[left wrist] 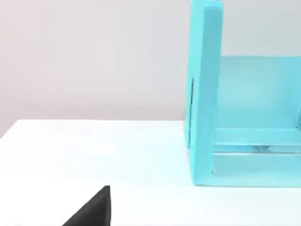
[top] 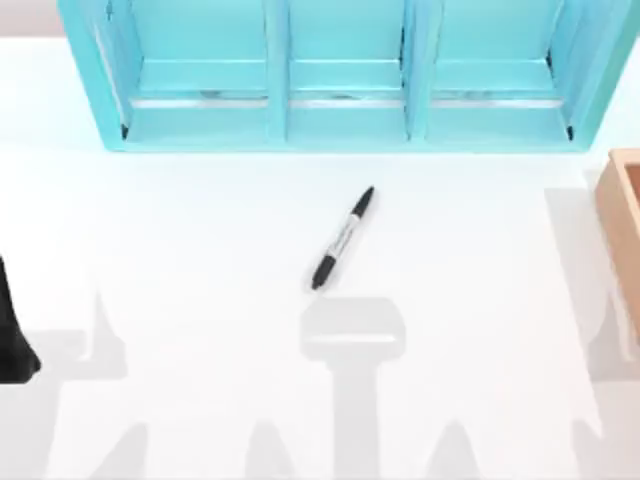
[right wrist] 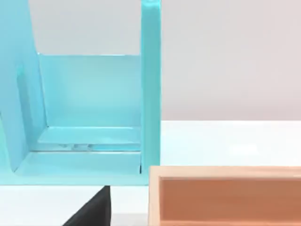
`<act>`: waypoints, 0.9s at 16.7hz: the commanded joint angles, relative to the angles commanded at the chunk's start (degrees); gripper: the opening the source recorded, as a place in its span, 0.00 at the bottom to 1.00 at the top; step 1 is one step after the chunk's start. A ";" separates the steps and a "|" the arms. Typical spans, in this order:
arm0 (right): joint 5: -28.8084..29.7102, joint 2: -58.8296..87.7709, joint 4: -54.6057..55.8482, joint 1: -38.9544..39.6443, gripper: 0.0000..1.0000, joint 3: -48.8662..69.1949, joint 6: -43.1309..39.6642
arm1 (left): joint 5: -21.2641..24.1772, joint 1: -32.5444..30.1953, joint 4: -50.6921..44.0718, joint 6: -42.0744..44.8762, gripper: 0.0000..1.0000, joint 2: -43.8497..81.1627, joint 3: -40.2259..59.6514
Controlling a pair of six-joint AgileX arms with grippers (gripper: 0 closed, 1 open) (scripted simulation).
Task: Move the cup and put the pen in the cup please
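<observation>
On the white table, the pen is lying toward one o'clock below the turquoise shelf; my left gripper, its opening impossible to tell, is sitting at nine o'clock.

Rendered simulation tabletop, plain white table, teal shelf unit, wooden box, blank wall

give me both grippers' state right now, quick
Left gripper: at the table's left edge, holding nothing; open or shut cannot be told.
Right gripper: near the wooden box; open or shut cannot be told.
</observation>
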 joint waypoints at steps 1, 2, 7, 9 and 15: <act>0.00 0.00 0.00 0.00 1.00 0.00 0.00 | 0.00 0.00 0.00 0.00 1.00 0.00 0.00; 0.00 0.01 -0.01 0.00 1.00 0.01 0.00 | 0.00 0.00 0.00 0.00 1.00 0.00 0.00; -0.01 8.92 -7.79 -2.33 1.00 8.98 -2.33 | 0.00 0.00 0.00 0.00 1.00 0.00 0.00; -0.07 16.74 -13.75 -4.04 1.00 16.30 -4.09 | 0.00 0.00 0.00 0.00 1.00 0.00 0.00; -0.17 51.03 -36.66 -10.63 1.00 43.26 -10.44 | 0.00 0.00 0.00 0.00 1.00 0.00 0.00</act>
